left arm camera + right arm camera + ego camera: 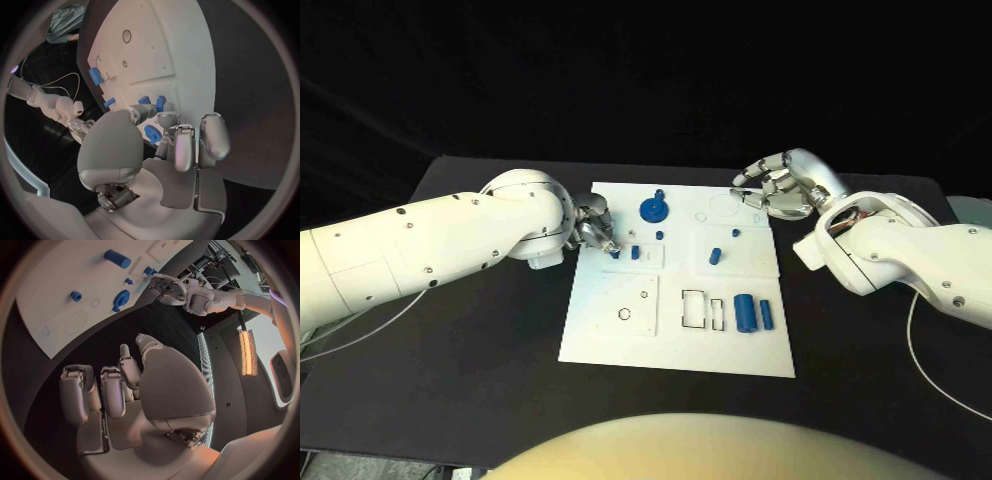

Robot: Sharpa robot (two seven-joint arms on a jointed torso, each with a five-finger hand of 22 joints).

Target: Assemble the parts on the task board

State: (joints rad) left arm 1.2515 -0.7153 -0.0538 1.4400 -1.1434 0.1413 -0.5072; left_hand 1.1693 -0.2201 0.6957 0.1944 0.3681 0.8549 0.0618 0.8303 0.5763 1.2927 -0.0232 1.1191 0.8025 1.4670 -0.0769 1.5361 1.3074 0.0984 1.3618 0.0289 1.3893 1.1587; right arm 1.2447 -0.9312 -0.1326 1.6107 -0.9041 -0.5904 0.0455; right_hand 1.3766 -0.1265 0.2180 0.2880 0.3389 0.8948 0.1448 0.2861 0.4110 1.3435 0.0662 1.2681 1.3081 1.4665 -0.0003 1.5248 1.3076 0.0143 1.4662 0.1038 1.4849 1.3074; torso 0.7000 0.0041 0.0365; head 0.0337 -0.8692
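The black table (473, 350) fills the lower frame of the head view, with the white task board (678, 330) at its centre. No writing can be read on the board. The left hand (593, 228) sits at the board's upper left edge, fingertips beside small blue parts (635, 252); whether it pinches one I cannot tell. The right hand (780, 187) hovers off the board's upper right corner, fingers curled in, holding nothing. A blue round part (653, 209) stands near the board's top; two blue cylinders (754, 313) lie at lower right.
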